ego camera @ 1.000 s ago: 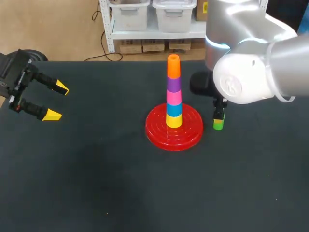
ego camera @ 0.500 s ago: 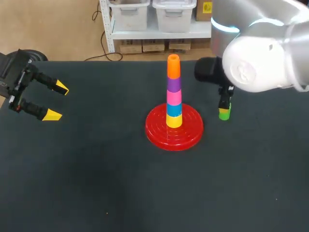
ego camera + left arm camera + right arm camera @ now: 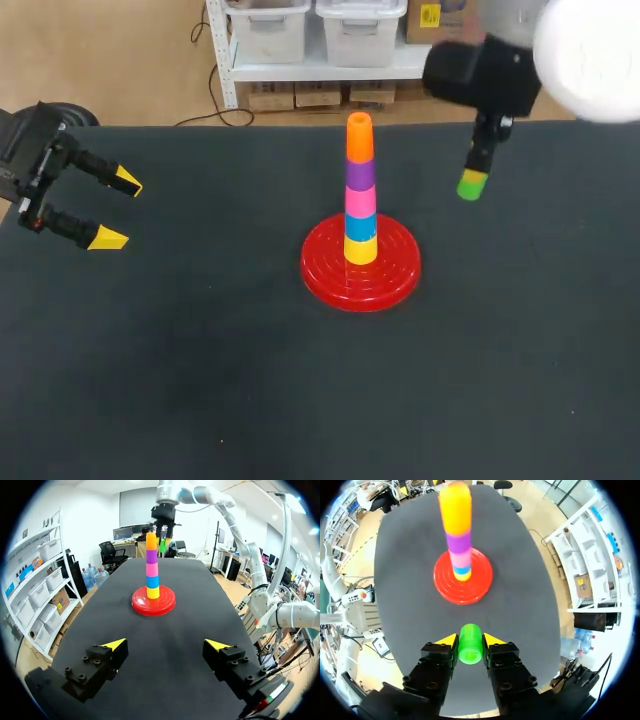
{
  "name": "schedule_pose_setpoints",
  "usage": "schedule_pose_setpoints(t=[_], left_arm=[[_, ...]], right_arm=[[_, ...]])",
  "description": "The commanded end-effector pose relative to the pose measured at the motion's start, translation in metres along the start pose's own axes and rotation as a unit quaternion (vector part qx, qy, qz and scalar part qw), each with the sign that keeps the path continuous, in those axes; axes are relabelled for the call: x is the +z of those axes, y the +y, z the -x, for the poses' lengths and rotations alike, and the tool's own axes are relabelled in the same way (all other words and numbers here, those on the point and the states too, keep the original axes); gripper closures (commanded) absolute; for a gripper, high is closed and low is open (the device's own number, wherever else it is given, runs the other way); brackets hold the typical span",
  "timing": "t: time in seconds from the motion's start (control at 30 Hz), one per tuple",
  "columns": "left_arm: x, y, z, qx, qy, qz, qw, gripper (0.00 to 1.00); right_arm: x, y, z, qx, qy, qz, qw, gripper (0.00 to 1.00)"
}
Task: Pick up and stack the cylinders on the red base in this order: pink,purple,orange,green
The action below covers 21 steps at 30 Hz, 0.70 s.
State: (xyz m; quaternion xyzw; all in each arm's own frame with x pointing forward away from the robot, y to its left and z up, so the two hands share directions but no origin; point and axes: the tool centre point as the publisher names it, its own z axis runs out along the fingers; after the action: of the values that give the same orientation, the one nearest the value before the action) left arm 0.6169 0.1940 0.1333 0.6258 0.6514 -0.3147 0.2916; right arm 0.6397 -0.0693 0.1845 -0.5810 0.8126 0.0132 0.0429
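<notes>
From above, the right gripper (image 3: 474,172) squeezes the green cylinder (image 3: 471,186) up in the air, well to the right of the stack (image 3: 360,190) on the red base (image 3: 385,275). The left gripper (image 3: 112,210) sits far off. Its own camera shows fingers wide apart, holding nothing. The right camera shows both yellow tips pinching the green cylinder.

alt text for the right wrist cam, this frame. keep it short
The right gripper has its jaws shut on a green cylinder, held in the air over a dark table. Ahead of it on the table stands a red base carrying a stack of coloured cylinders, orange on top.
</notes>
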Motion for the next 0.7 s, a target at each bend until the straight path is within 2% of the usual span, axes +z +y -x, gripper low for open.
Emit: schedule_pose_setpoints(t=[0.03,0.27,0.37,0.7], left_arm=[[0.0,-0.001,-0.001,0.002,-0.002,0.001,1.0,0.0],[0.0,-0.001,-0.001,0.002,-0.002,0.001,1.0,0.0],[0.0,-0.001,-0.001,0.002,-0.002,0.001,1.0,0.0],[0.0,-0.001,-0.001,0.002,-0.002,0.001,1.0,0.0]], right_arm=[[-0.035,0.006,0.022,-0.005,0.011,-0.003,1.0,1.0],[-0.07,0.018,0.065,-0.024,0.014,-0.009,1.0,1.0],[-0.081,0.019,0.078,-0.035,0.027,-0.017,0.999,1.0],[-0.099,0.016,0.11,-0.049,0.062,-0.015,0.997,1.0]])
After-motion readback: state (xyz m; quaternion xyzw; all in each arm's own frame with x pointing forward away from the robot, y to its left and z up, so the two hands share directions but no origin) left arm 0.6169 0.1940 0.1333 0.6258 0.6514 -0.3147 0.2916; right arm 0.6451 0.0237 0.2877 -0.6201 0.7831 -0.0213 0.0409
